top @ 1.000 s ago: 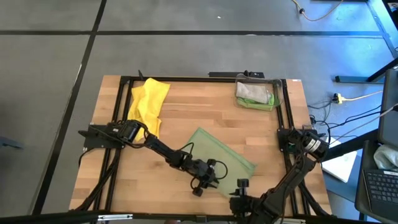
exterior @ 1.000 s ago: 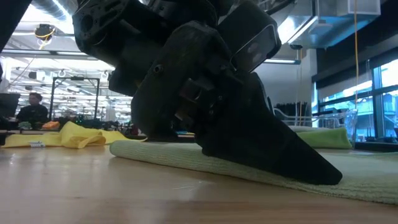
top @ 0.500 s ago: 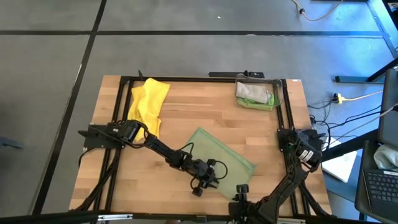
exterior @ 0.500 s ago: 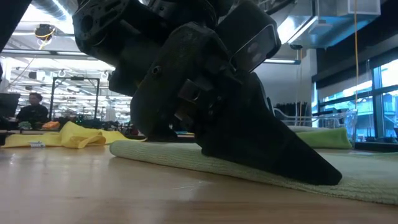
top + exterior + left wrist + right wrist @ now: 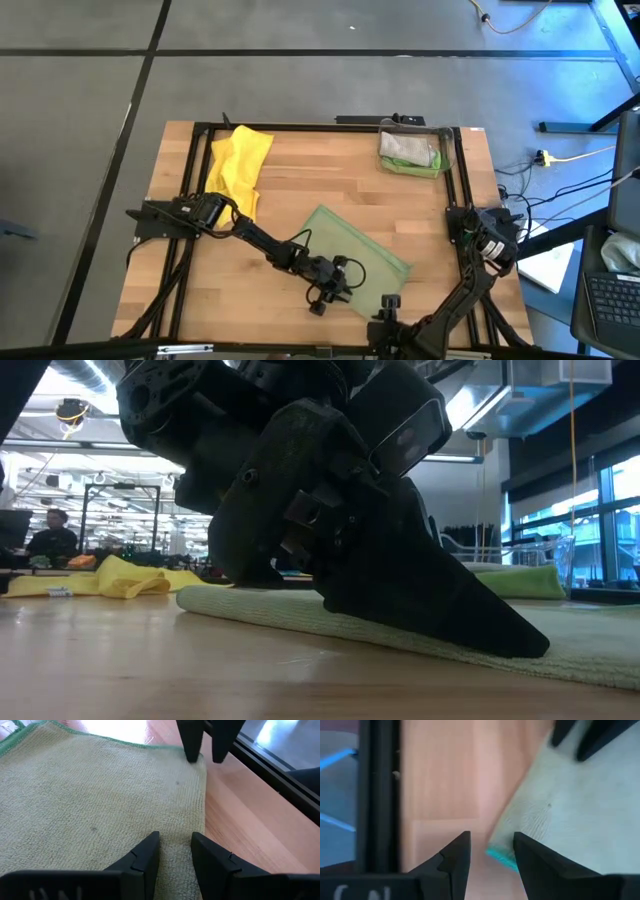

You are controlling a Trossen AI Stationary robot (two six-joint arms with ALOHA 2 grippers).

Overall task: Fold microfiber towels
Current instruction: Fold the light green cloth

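Wooden planking forms the table top (image 5: 330, 180), which is framed by black rails and stands on a grey floor; in the low view a lit workshop is seen behind it, with a person seated far off at the left.

At the far right corner a clear plastic bin (image 5: 411, 148) is set, and in it a grey-beige towel (image 5: 407, 146) is laid over a bright green towel (image 5: 420, 167), of which only an edge is shown.

A pale olive-green towel (image 5: 352, 250) is spread flat near the middle of the near half of the table, turned at an angle to the table edges. The left gripper (image 5: 327, 291) is lowered onto this towel at its near edge; in the left wrist view its fingers (image 5: 145, 855) are seen parted by a narrow gap, tips resting on the cloth just beside the edge, and no fold of cloth can be seen pinched between them. The right gripper (image 5: 388, 302) is held at the towel's near right corner; in the right wrist view its fingers (image 5: 456, 854) are likewise parted, with the green-hemmed corner lying between them, and whether the corner is gripped cannot be told.

A bright yellow towel (image 5: 240, 165) is left crumpled at the far left of the table, well apart from both grippers.

No readable writing is made out.
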